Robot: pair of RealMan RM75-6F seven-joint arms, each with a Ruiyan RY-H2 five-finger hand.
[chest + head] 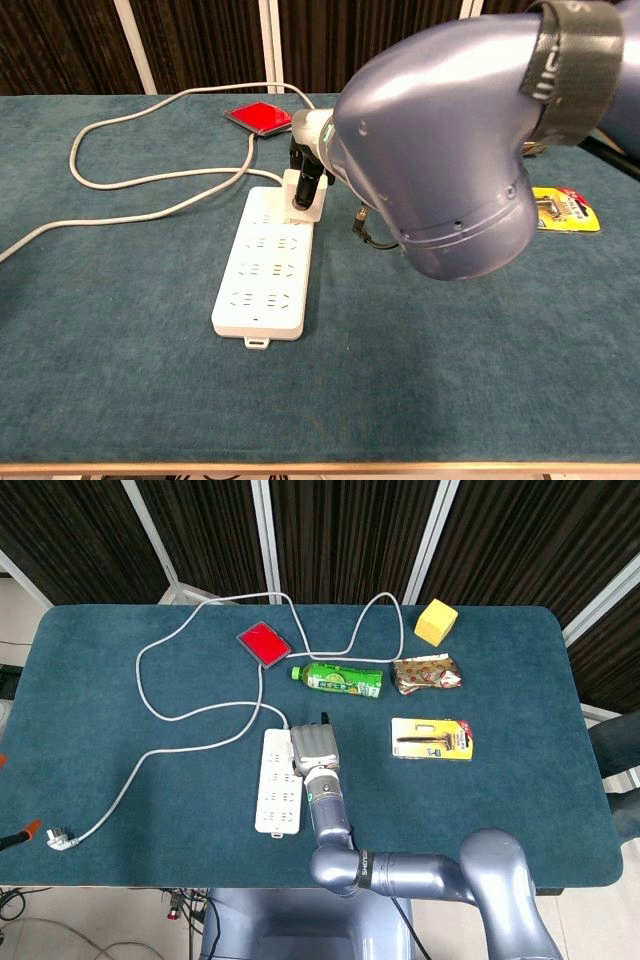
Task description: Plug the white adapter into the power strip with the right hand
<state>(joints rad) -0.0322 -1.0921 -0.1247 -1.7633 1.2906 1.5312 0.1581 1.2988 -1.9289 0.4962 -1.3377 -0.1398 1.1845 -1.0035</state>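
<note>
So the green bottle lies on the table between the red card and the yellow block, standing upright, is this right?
Not quite. The green bottle lies on its side, not upright; the head view shows this. It does sit between the red card and the yellow block, as you say.

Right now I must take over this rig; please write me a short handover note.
Right hand: holds the white adapter over the far end of the power strip; how the fingers lie is hidden by the arm.
Left hand: just in view at the left edge of the head view.
Power strip: flat on the table, its cord looping to its plug at the left.
Done: adapter picked up and brought over the strip's far sockets.
Left: the views do not show whether it is seated; line up the pins, press down, then release.
</note>
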